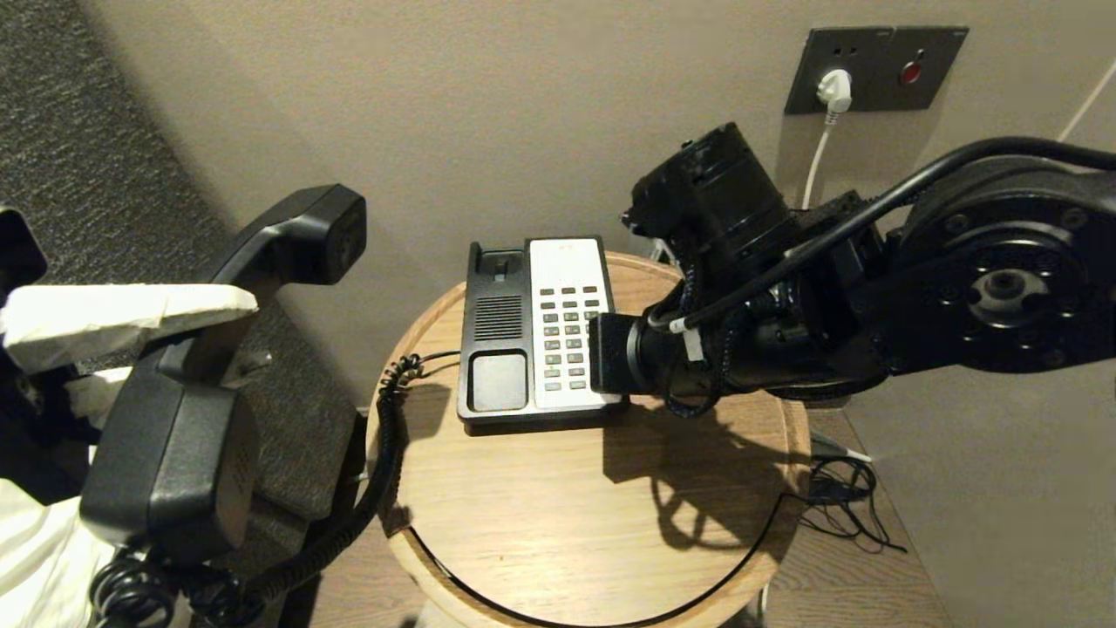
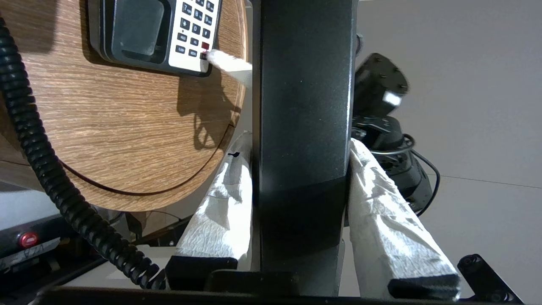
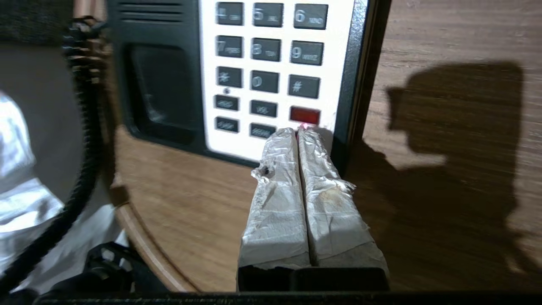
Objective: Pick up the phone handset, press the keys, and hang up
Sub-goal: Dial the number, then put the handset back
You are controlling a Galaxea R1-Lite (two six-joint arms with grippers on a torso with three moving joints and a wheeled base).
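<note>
- The left claw is clamped across the middle bar of the phone handset, its paper-wrapped fingers pressed to either side, holding it up in the air off to the left of the round surface.
- The right claw has its two wrapped fingers pressed together into one tip, resting at the bottom corner of the keypad, just below the red key.
- The handset looks like stiff, smooth plastic, fairly light but heavy at both ends (so it would likely swing if taken near one end); the straight bar between the ear and mouth pieces seems the sound place to hold. The wrapping on the fingers probably helps against slipping.
- The coiled cord hangs from the handset down to the phone base and will likely tug a little as the handset goes back.
- The cradle on the base stands bare, waiting.
- The surface is a small wooden round set against a beige wall, with a socket plate and a white plug above it, and dark carpet to the left.
</note>
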